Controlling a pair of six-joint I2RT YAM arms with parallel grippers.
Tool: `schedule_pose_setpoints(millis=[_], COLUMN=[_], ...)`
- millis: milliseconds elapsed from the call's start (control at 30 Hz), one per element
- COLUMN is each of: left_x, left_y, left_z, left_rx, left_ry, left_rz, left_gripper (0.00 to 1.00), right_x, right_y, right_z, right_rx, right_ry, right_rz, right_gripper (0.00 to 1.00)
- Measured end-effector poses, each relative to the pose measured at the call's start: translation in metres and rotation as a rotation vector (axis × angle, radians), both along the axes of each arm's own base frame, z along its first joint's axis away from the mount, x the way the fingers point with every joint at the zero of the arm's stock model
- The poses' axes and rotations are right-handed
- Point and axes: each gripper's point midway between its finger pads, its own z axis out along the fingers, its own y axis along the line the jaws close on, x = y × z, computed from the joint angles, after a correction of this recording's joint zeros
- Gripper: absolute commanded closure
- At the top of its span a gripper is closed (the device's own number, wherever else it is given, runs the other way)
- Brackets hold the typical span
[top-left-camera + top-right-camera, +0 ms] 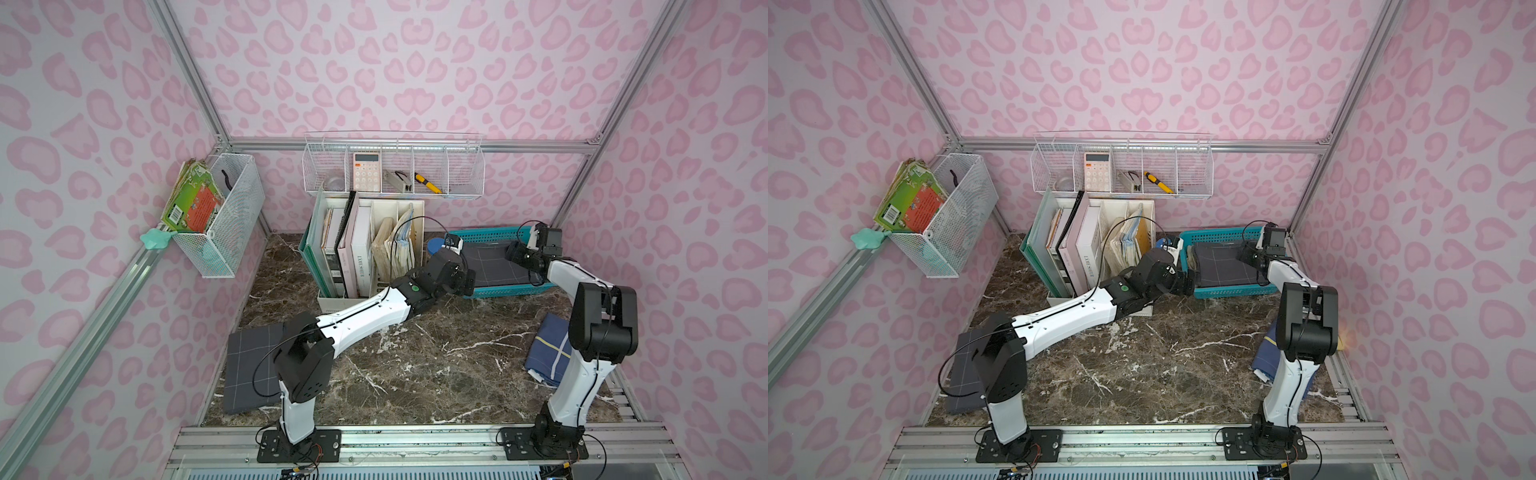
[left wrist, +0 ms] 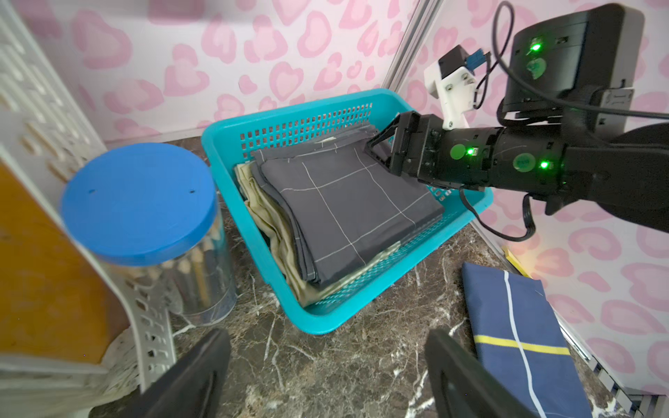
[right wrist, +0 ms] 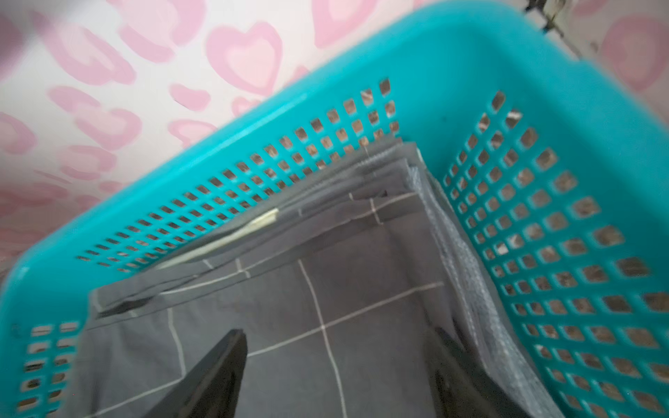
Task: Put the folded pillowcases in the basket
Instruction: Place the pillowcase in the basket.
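My left arm (image 1: 365,309) and right arm (image 1: 575,386) are white shells on black joints, thin black cables (image 2: 506,238) looping alongside. A green dot (image 1: 414,288) marks my left forearm. Green lights (image 2: 470,151) glow behind my black right gripper (image 2: 378,150). Screwed black base plates (image 1: 328,446) sit at 6 o'clock.

Open marble tabletop (image 1: 436,365) mid-table, file organizer (image 1: 330,306) and blue-lidded jar (image 2: 139,202) crowding basket (image 2: 318,325)

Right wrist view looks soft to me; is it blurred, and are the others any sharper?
Right wrist view: smeared throughout, basket lattice and pillowcase grid soft; left wrist view: pillowcase sharp, blue-lidded jar soft; both top views: sharp, evenly lit.
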Motion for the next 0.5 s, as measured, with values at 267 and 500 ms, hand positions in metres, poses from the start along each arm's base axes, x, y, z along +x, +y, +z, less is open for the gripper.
schedule_pose_setpoints(millis=[267, 500], left_x=[-0.023, -0.049], left_y=[0.085, 0.186], left_z=[0.012, 0.003], left_rx=[0.062, 0.112], left_ry=[-0.022, 0.034], left_rz=[0.171, 0.403], left_gripper=[0.08, 0.06], right_x=[-0.043, -0.098], right_y=[0.04, 0.096], right_z=[0.076, 0.128], right_rx=[-0.032, -0.047], right_ry=[-0.131, -0.24], right_rz=[0.053, 0.15], right_gripper=[0.16, 0.14])
